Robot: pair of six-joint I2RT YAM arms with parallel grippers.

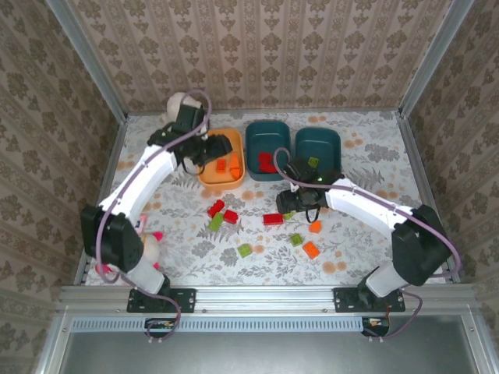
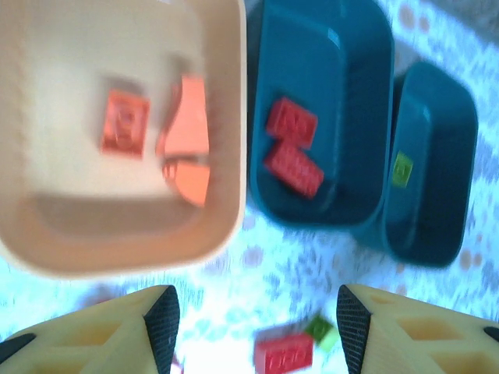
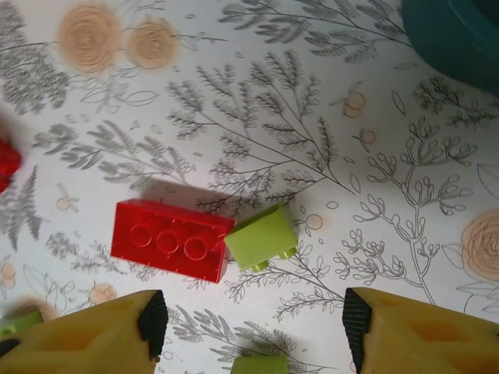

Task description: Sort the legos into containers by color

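- Left arm is reaching far up the table and bending rightward, with the left gripper (image 1: 222, 147) hovering over the orange rounded-rectangular plastic tub (image 1: 207, 178); its yellow fingers (image 2: 101, 336) are standing wide apart, gripping nothing.
- Orange tub is holding three orange bricks (image 2: 125, 122); the middle dark teal tub (image 2: 362, 109) is holding two red bricks (image 2: 292, 122), and the rightmost dark teal tub (image 2: 444, 148) one light green brick (image 2: 401, 168).
- Right arm is stretching leftward, low over the floral-patterned table (image 1: 366, 156); the right gripper (image 3: 249, 335) is hanging wide open and empty above loose pieces.
- Red rectangular plastic brick (image 3: 171, 240) is lying on the table, its long axis running across the right wrist view, nearly parallel to the line between the fingers, round studs facing the camera.
- Small light green plastic brick (image 3: 261, 238) is touching the red brick's right end, tilted.
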